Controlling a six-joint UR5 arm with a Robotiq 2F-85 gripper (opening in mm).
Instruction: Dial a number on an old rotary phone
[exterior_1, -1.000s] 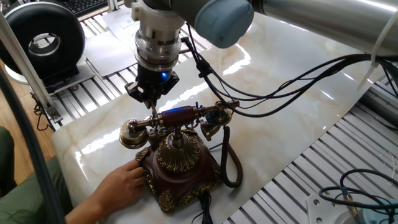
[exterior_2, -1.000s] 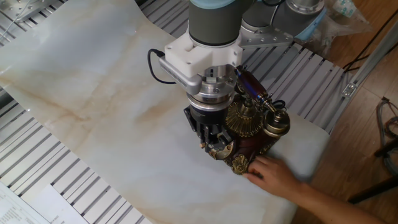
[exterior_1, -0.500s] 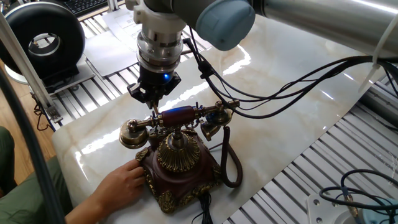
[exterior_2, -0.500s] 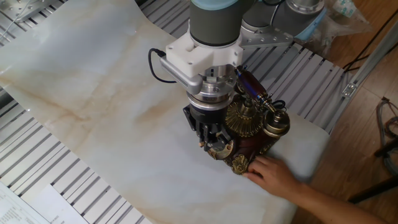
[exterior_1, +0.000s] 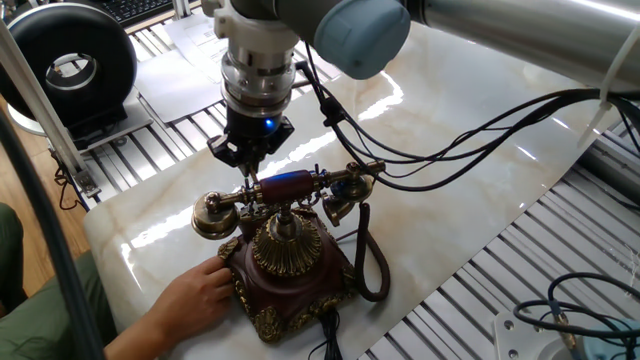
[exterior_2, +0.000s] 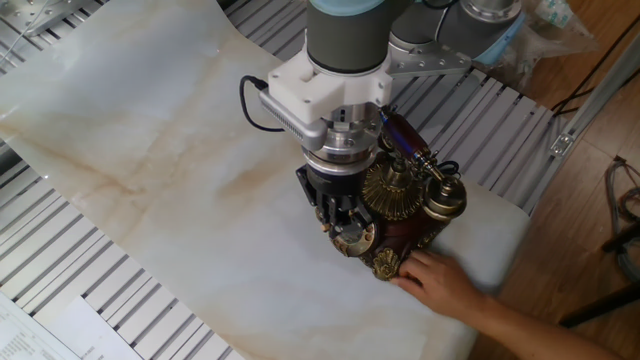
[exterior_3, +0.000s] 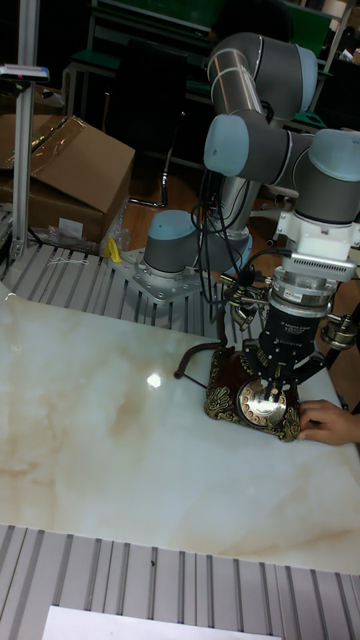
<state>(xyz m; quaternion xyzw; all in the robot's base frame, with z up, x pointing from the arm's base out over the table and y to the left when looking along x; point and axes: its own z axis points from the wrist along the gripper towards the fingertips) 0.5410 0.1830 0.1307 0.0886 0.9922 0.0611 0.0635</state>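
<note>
The old rotary phone stands near the marble sheet's edge, with a maroon base, brass trim and a brass dome. Its handset rests across the cradle. In the tall fixed view the brass dial faces the camera. My gripper points straight down on the dial side of the phone, fingers together in a narrow tip. That tip is over the dial's face; contact cannot be made out. In the other fixed view the gripper hides most of the dial.
A person's hand holds the phone's base at a corner. Black robot cables hang beside the handset. A black ring-shaped device sits at the back left. A cardboard box stands behind the table.
The gripper has crept slightly sideways over the dial. The phone and the hand holding it have stayed put.
</note>
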